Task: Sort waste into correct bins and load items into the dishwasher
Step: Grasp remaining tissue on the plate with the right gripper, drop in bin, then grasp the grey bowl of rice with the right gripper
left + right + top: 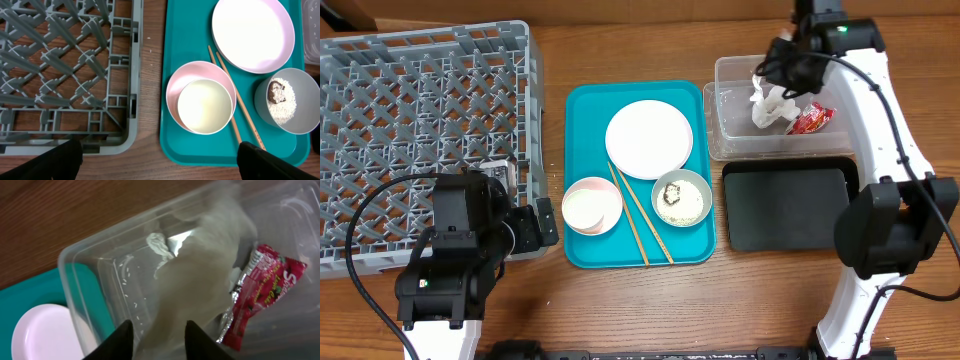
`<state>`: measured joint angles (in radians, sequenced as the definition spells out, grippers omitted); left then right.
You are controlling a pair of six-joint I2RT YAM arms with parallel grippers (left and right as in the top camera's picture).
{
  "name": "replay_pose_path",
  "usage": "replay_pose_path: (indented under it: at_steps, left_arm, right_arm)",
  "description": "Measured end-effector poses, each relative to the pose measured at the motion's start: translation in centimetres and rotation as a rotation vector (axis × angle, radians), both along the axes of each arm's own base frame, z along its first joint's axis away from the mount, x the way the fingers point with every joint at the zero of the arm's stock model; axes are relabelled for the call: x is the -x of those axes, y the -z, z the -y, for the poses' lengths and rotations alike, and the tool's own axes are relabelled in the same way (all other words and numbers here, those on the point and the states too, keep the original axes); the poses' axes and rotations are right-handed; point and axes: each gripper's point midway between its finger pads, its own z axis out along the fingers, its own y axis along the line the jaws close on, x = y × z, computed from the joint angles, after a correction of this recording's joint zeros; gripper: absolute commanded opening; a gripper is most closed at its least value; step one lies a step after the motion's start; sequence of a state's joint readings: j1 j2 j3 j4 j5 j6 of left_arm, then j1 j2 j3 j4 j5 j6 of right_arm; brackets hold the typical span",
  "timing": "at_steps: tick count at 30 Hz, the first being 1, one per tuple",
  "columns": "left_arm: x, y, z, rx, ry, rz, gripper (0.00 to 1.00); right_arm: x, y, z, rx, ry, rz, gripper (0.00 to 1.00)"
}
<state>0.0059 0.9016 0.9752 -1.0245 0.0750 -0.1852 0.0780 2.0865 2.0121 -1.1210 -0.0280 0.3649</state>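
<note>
My right gripper (780,65) (159,330) is open over the clear tub (720,140) (80,265). The blurred white tissue (770,105) (200,270) is just below its fingers, beside the red wrapper (812,120) (265,295). The teal tray (582,120) holds the white plate (648,138) (252,32), the pink bowl (582,190) (185,80) with the white cup (205,106) inside, chopsticks (640,215) (235,95), and the grey-green bowl (698,190) (265,95) with rice (282,102). My left gripper (545,222) (160,150) is open and empty between the rack and the tray.
The grey dish rack (420,130) (65,65) stands empty at the left. The black tray (785,205) lies empty in front of the clear tub. A few rice grains stick to the tub wall. The right arm's base stands at the table's right front.
</note>
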Motion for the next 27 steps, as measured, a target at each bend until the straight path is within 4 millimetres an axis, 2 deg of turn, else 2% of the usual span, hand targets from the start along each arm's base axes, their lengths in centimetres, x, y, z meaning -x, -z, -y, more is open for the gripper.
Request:
replay_pose_path:
  at_steps: [1, 2, 8, 10, 12, 13, 15, 16, 18, 21, 23, 27]
  left_arm:
    - [0.0, 0.0, 0.0, 0.000, 0.000, 0.001, 1.00]
    - [0.0, 0.0, 0.0, 0.000, 0.000, 0.001, 1.00]
    - [-0.1, 0.0, 0.0, 0.000, 0.000, 0.003, 1.00]
    - [-0.1, 0.0, 0.0, 0.000, 0.000, 0.003, 1.00]
    - [-0.1, 0.0, 0.0, 0.000, 0.000, 0.003, 1.00]
    - [-0.1, -0.1, 0.0, 0.000, 0.000, 0.004, 1.00]
    - [-0.1, -0.1, 0.0, 0.000, 0.000, 0.004, 1.00]
    - [-0.1, -0.1, 0.0, 0.000, 0.000, 0.004, 1.00]
    - [-0.1, 0.0, 0.0, 0.000, 0.000, 0.003, 1.00]
    - [0.0, 0.0, 0.0, 0.000, 0.000, 0.001, 1.00]
    - [0.0, 0.0, 0.0, 0.000, 0.000, -0.003, 1.00]
    - [-0.1, -0.1, 0.0, 0.000, 0.000, 0.005, 1.00]
  right_arm:
    - [0.0, 0.1, 0.2, -0.005, 0.008, -0.005, 0.78]
    - [0.1, 0.1, 0.1, -0.013, 0.006, -0.008, 0.83]
    - [1.7, 0.0, -0.4, -0.039, -0.065, -0.054, 0.86]
    - [3.3, -1.9, 0.4, -0.043, -0.056, -0.060, 0.86]
    - [5.8, -4.8, 1.4, -0.043, -0.042, -0.059, 0.85]
    - [7.9, -6.5, 2.0, -0.043, -0.032, -0.072, 0.84]
    - [10.0, -8.2, 2.4, -0.042, -0.024, -0.079, 0.82]
    - [11.8, -9.4, 2.4, -0.042, -0.026, -0.084, 0.82]
    - [12.9, -9.9, 2.0, -0.041, -0.038, -0.073, 0.83]
    - [14.8, -9.3, 0.7, -0.039, -0.078, -0.074, 0.83]
    - [16.7, -9.0, -1.0, -0.040, -0.132, -0.032, 0.87]
    - [19.6, -9.1, -3.6, -0.056, -0.227, 0.044, 0.84]
